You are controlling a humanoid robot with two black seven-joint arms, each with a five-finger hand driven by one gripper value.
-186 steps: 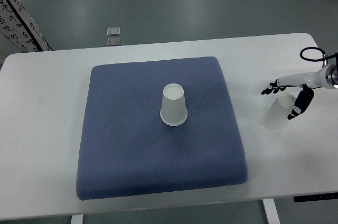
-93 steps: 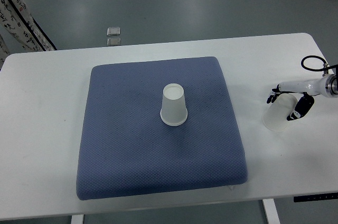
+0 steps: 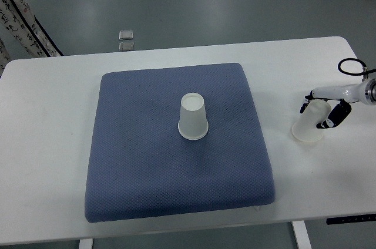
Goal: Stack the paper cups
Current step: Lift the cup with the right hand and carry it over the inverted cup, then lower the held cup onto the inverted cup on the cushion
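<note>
One white paper cup stands upside down in the middle of the blue cushion. A second paper cup stands upside down on the white table, right of the cushion. My right hand comes in from the right edge and sits over this cup's upper end. Its dark fingertips press the cup's left side and the thumb lies against the right side. The left arm is out of view.
The white table carries the cushion, which covers most of its middle. A black cable loop rises at my right wrist. A patterned cloth hangs at the far left, and small clear objects lie on the floor beyond the table.
My right hand has barely moved and its fingers have closed from a wide spread onto the right cup. The cup on the cushion has not moved.
</note>
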